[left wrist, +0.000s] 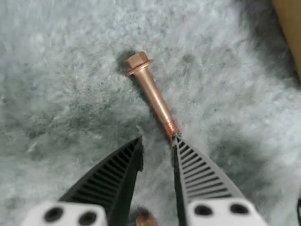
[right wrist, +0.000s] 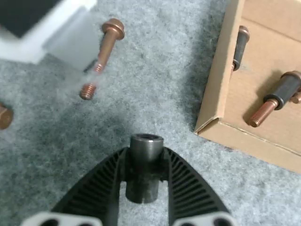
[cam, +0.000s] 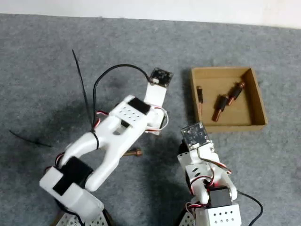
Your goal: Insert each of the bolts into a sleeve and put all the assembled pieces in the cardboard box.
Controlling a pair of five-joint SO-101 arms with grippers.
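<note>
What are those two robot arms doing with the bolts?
They are putting bolts into sleeves. The right gripper is holding a dark sleeve. The left gripper is open, right at the threaded end of a copper bolt that lies on the grey carpet. Some finished pieces already lie in the cardboard box.
</note>
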